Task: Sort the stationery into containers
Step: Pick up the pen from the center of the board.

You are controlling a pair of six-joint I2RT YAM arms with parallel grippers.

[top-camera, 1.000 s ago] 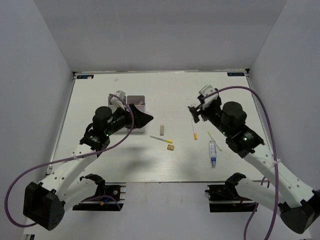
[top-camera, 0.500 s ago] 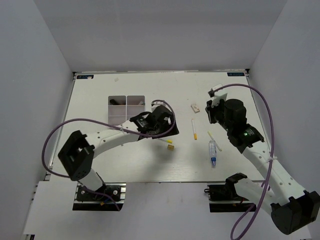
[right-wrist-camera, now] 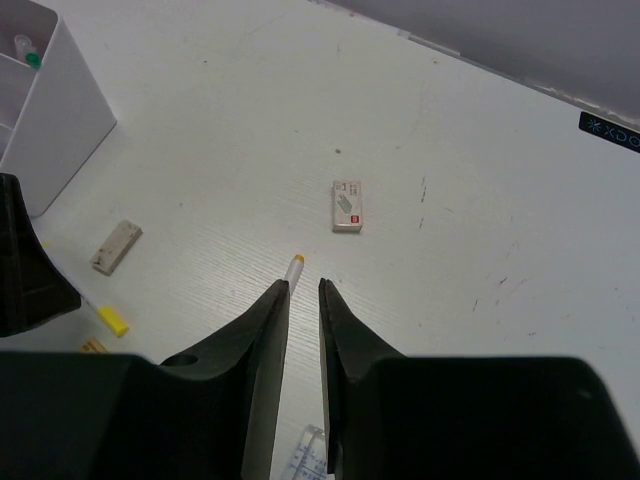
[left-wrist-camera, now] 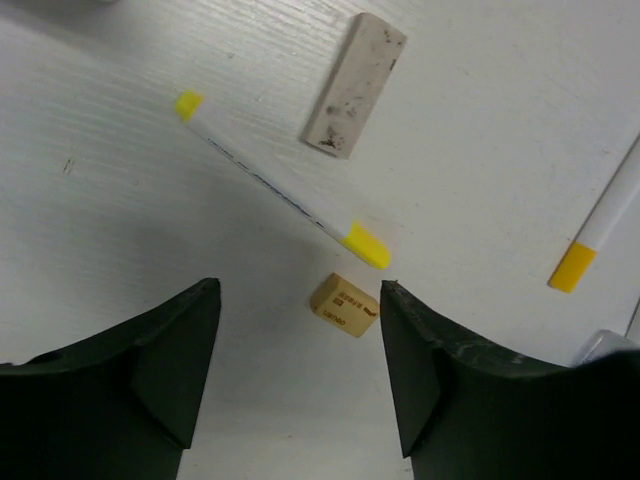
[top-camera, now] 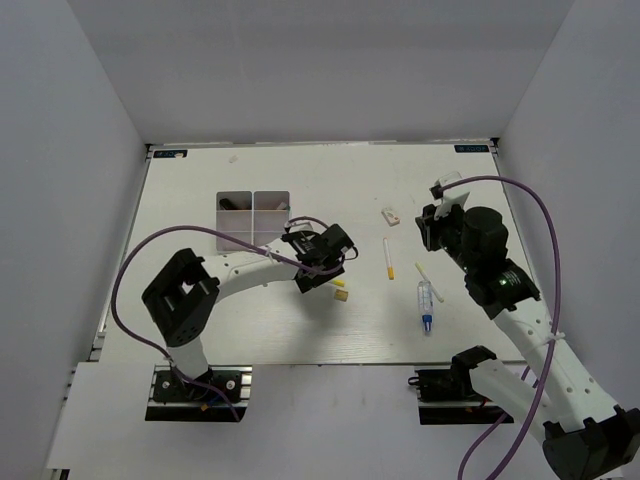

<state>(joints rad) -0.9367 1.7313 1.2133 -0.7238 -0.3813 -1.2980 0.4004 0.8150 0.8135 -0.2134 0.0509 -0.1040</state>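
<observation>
My left gripper (left-wrist-camera: 300, 300) hangs open over the table's middle (top-camera: 322, 278). A small beige eraser (left-wrist-camera: 344, 305) (top-camera: 341, 294) lies on the table just ahead of its tips, closer to the right finger. Beyond it lie a white pen with yellow ends (left-wrist-camera: 283, 193) and a grey eraser block (left-wrist-camera: 354, 86). My right gripper (right-wrist-camera: 304, 285) (top-camera: 428, 228) is raised at the right, only slightly open, holding nothing. Below it lie a yellow-tipped white pen (top-camera: 388, 258) and a white eraser (right-wrist-camera: 347, 206) (top-camera: 390, 216). The white four-part organizer box (top-camera: 253, 215) stands back left.
A clear blue-tipped tube (top-camera: 425, 305) and a short thin pen (top-camera: 428, 283) lie at the right front. The box (right-wrist-camera: 45, 115) holds a few items. My left arm reaches across the table's middle from the left.
My left arm swung from the box to the middle, over the small eraser, its jaws narrowing. My right gripper pulled back to the right and closed up, leaving the white eraser in plain sight.
</observation>
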